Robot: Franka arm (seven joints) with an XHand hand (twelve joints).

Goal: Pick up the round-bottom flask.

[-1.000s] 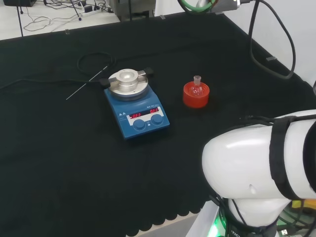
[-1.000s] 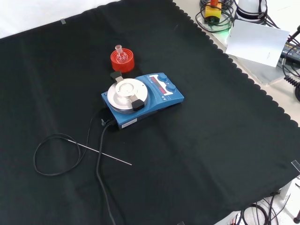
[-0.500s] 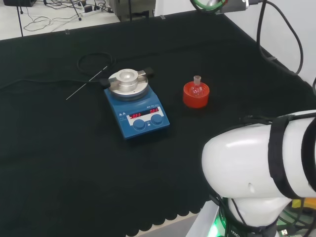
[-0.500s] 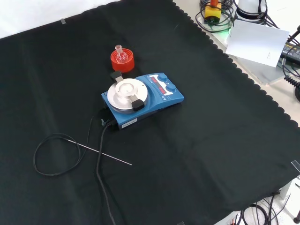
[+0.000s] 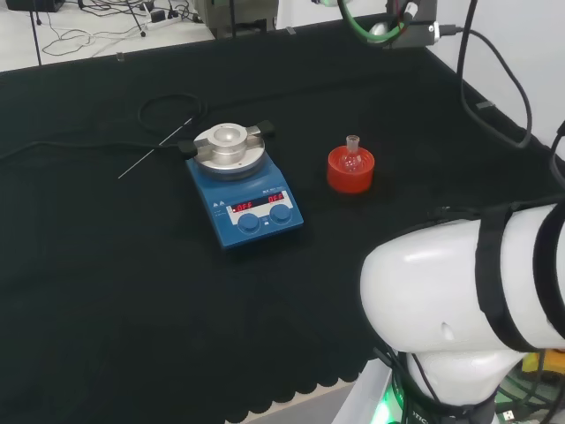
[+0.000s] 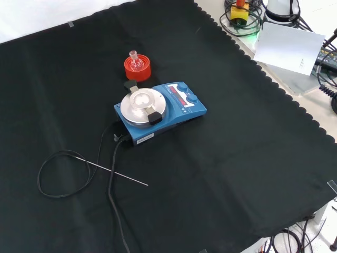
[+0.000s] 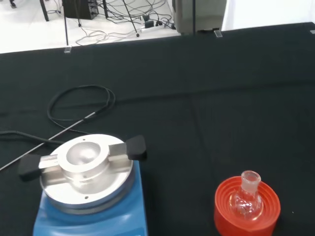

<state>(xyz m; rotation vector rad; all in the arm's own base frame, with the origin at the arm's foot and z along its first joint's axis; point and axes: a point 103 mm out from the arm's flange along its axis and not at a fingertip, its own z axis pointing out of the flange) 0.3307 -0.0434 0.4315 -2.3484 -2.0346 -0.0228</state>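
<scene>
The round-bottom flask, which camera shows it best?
The wrist view: the round-bottom flask is close and large, its clear bulb and neck plain in the red ribbed stand. In the head view and front view it is small, mostly just a neck above the red.

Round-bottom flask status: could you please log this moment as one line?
clear glass round-bottom flask: upright in red ribbed ring stand | beside blue hotplate | untouched

Little clear round-bottom flask [image 7: 247, 198] sits upright in its red ribbed stand [image 7: 222, 212], neck up, untouched.
</scene>
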